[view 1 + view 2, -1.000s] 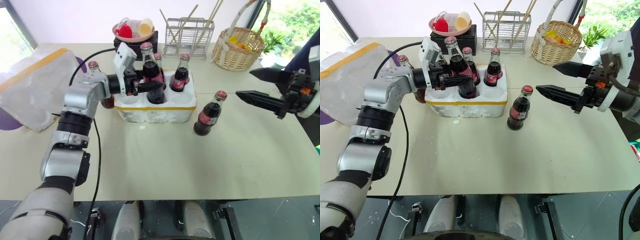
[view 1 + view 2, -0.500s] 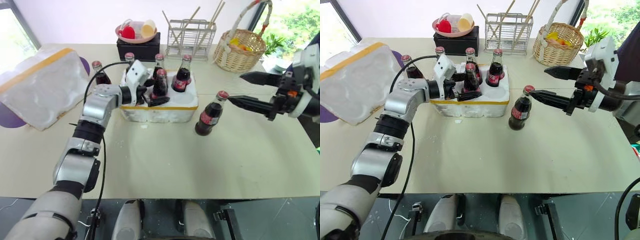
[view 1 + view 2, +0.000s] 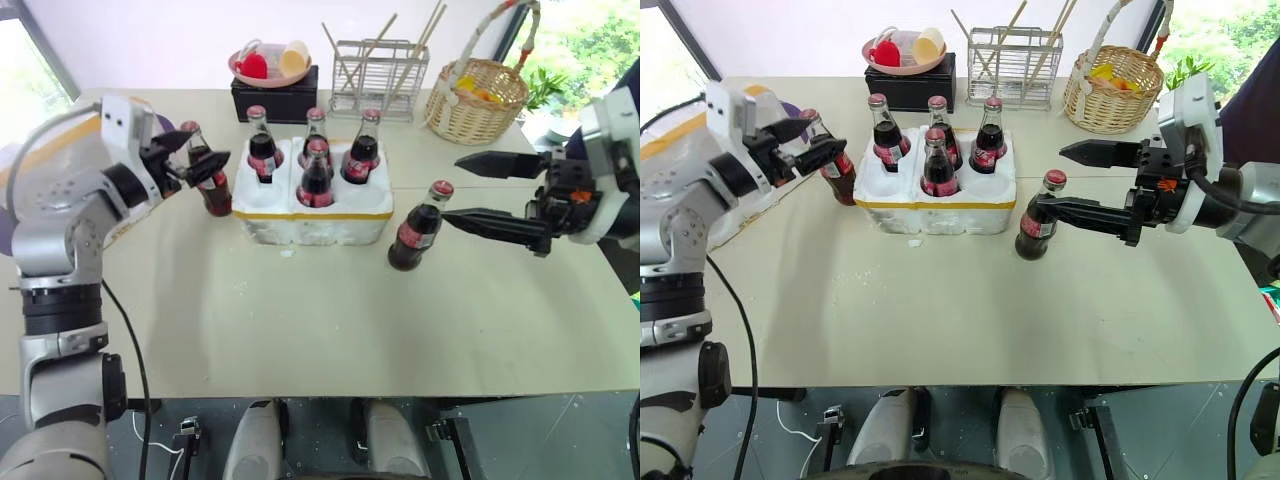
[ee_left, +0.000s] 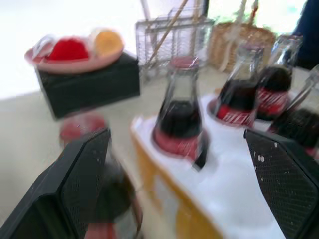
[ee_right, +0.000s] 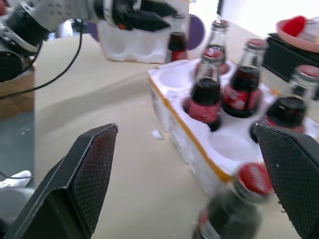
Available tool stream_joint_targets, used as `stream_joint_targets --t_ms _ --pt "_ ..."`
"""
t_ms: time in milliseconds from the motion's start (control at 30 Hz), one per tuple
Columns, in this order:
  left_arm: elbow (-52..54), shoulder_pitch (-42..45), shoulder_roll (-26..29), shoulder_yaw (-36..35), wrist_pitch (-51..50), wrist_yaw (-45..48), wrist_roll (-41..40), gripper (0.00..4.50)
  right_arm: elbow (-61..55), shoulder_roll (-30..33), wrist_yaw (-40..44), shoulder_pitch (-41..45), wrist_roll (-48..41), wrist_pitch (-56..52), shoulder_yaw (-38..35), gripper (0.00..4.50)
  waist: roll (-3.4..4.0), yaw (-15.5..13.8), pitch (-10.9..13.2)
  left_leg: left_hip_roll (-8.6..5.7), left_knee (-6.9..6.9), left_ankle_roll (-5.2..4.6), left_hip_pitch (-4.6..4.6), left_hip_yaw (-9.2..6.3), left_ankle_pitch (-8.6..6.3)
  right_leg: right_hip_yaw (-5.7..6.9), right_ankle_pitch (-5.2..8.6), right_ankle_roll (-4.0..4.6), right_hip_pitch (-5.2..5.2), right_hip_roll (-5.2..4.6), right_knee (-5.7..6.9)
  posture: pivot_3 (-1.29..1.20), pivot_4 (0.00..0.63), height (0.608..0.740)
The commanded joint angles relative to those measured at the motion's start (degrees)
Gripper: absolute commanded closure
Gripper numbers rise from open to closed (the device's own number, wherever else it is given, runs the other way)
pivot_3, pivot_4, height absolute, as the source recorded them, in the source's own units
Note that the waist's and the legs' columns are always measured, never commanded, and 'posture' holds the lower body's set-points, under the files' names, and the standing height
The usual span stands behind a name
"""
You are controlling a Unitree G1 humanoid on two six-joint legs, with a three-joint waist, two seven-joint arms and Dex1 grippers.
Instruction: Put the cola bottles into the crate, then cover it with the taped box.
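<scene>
The crate [image 3: 315,212], a low white foam tray with a thin yellow band, holds several cola bottles, one of them in a front well [image 3: 316,176]. Another bottle [image 3: 212,183] stands on the table against the crate's left side. My left gripper [image 3: 193,156] is open at its neck, with the cap [image 4: 79,125] close to one finger. A third loose bottle [image 3: 1038,222] stands right of the crate. My right gripper [image 3: 1052,178] is open just right of its cap, the lower finger near the neck. The taped box [image 5: 132,44] lies at the far left, largely behind my left arm.
Along the back edge stand a black box with a pink plate [image 3: 272,80], a wire rack with chopsticks [image 3: 378,72] and a wicker basket [image 3: 487,95]. A purple mat lies under the taped box. Bare tabletop stretches in front of the crate.
My left gripper let go of the bottle it set in the crate's front well, opened, and swung left to the loose bottle. My right gripper moved left up to the bottle beside the crate.
</scene>
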State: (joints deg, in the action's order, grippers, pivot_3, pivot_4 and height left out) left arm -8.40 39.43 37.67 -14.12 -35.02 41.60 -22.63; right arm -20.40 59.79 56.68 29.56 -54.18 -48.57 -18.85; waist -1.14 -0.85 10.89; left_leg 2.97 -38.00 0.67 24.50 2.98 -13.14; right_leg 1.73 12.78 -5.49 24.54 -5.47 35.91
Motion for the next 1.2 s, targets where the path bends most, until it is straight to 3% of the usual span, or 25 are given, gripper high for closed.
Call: stream_joint_targets --t_ms 33,367,733,833,900,933,1100,1200 --pt "-2.7 0.5 0.5 1.5 4.8 -2.3 3.8 0.01 -2.2 0.6 -0.1 0.8 -2.4 -1.2 -1.0 0.0 -0.01 -0.1 0.0 -0.02 0.0 0.0 0.0 0.0 0.0 0.0 0.0 0.01 -0.03 -0.03 -0.03 0.0 0.15 0.74" --pt "-13.8 4.2 -2.7 4.4 12.6 -3.0 7.3 0.01 -3.1 1.0 -1.4 0.9 -2.3 -1.8 -1.4 0.0 -0.02 0.1 0.0 -0.03 0.0 0.0 0.01 0.04 0.0 0.0 -0.01 0.0 0.0 -0.06 -0.02 0.0 0.15 0.74" --pt "-33.8 12.4 -5.4 6.9 22.3 -2.6 12.2 0.01 -3.0 0.7 -3.1 0.9 -2.0 -1.6 -1.5 0.0 -0.04 0.2 0.0 -0.03 0.01 -0.02 0.02 0.05 -0.01 0.01 -0.11 -0.19 0.03 -0.06 -0.01 0.0 0.15 0.74" --pt "-32.2 11.6 -5.0 6.3 22.5 -1.0 11.5 0.76 -2.8 0.4 -3.8 1.1 -1.9 -1.5 -1.3 0.0 -0.04 0.2 0.0 -0.02 0.02 -0.02 0.02 0.05 -0.01 0.02 -0.11 -0.2 0.04 -0.06 0.0 0.0 0.15 0.74" --pt "-30.5 10.9 -4.4 5.9 21.8 -0.4 11.2 1.73 -2.8 0.3 -4.0 1.0 -2.0 -1.5 -1.3 0.0 -0.04 0.2 0.0 -0.02 0.02 -0.02 0.03 0.05 -0.01 0.02 -0.11 -0.19 0.04 -0.06 -0.01 0.0 0.15 0.74" --pt "-29.1 10.4 -3.9 5.6 21.0 0.1 10.8 1.86 -2.8 0.3 -4.1 1.0 -2.0 -1.5 -1.3 0.0 -0.04 0.2 0.0 -0.02 0.02 -0.02 0.04 0.05 -0.01 0.01 -0.1 -0.18 0.04 -0.06 -0.01 0.0 0.15 0.74" --pt "-16.0 5.7 0.1 2.5 11.6 6.6 4.1 1.86 -3.0 0.2 -4.6 0.3 -2.0 -1.5 -1.6 0.0 -0.11 0.4 0.1 -0.01 0.05 -0.03 0.09 0.05 -0.02 0.02 -0.1 -0.17 0.11 -0.06 -0.01 0.0 0.15 0.74" --pt "-4.4 3.9 7.5 -0.9 1.1 15.8 -5.4 1.86 -3.2 0.2 -5.1 -0.1 -1.9 -1.5 -1.8 0.0 -0.33 0.6 0.2 0.03 0.07 -0.02 0.25 0.03 -0.02 0.02 -0.1 -0.17 0.3 -0.05 0.08 0.0 0.15 0.74"
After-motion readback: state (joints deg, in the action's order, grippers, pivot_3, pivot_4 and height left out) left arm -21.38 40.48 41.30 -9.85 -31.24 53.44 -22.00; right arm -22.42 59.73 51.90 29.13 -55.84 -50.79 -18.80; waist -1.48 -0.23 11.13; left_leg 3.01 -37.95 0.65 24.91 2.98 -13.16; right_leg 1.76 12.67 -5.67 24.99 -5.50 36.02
